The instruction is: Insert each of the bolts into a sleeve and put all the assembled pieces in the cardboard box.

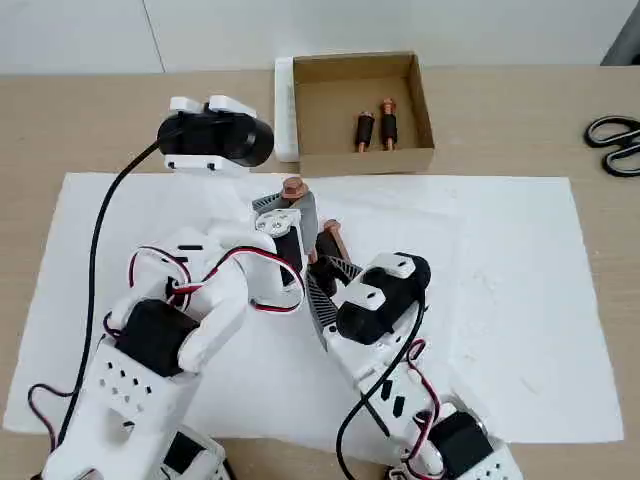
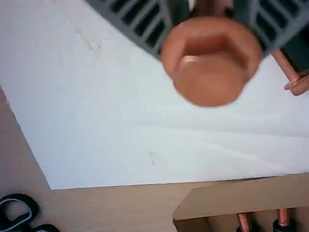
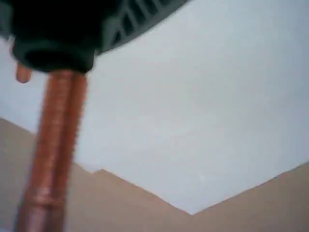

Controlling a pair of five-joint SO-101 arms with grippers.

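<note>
Right pincer clamped on empty sleeve with bolt beside it | left pincer clamped on second bolt | step: bringing second bolt to sleeve, likely | next: insert second bolt into sleeve

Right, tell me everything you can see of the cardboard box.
The cardboard box is brown, shallow, rectangular and open-topped. It stands flat on the table, at the far edge of the white paper sheet. Inside, toward its right wall, two copper bolts in black sleeves lie side by side: the left piece and the right piece. A white block lies along the outside of its left wall.
</note>
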